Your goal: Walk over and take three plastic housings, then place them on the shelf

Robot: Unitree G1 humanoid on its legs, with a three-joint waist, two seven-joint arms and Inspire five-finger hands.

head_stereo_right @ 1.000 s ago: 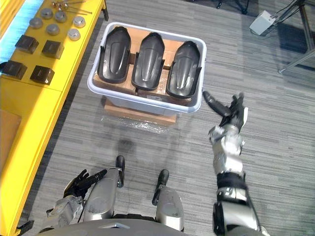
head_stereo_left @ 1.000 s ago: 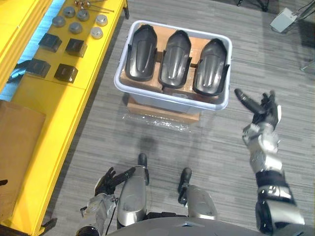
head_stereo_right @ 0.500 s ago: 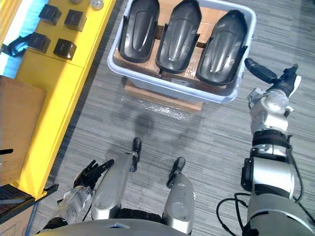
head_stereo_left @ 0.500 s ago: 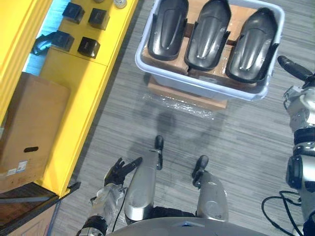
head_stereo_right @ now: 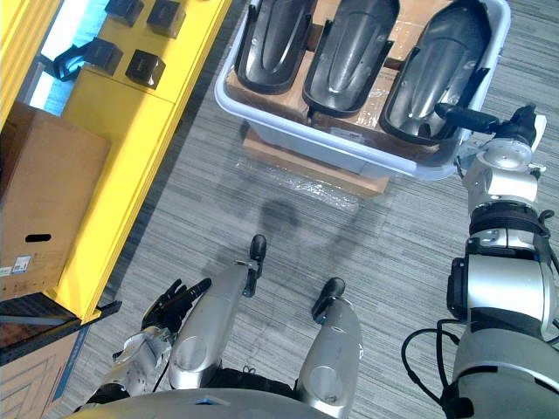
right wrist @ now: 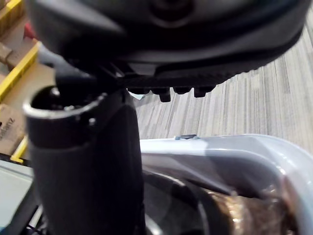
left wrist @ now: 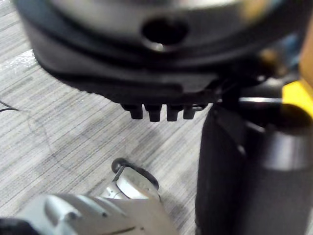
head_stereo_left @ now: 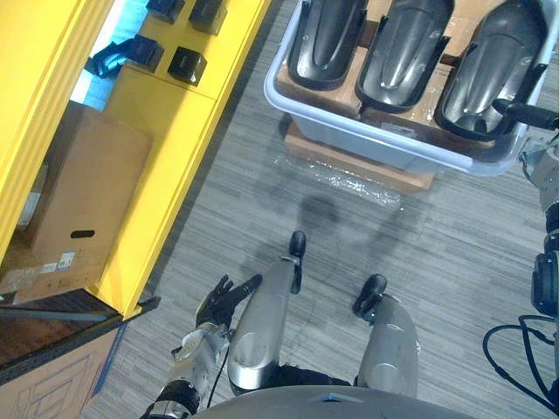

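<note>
View shifted: the camera has been carried nearer the grey bin [head_stereo_right: 332,144], and a cardboard box [head_stereo_right: 44,201] at the yellow shelf [head_stereo_right: 113,175] has been brought into view. The right robot hand [head_stereo_right: 507,135], earlier held over the floor apart from the bin, is now set at its right near corner. Its thumb is extended over the rim by the rightmost plastic housing [head_stereo_right: 432,74].

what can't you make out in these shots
- Far ends of the three housings: cut off by both eye views' top edge.
- Whether the right hand touches the bin: its thumb blocks the right wrist view.
- Contents of the cardboard box: hidden by its walls.
</note>
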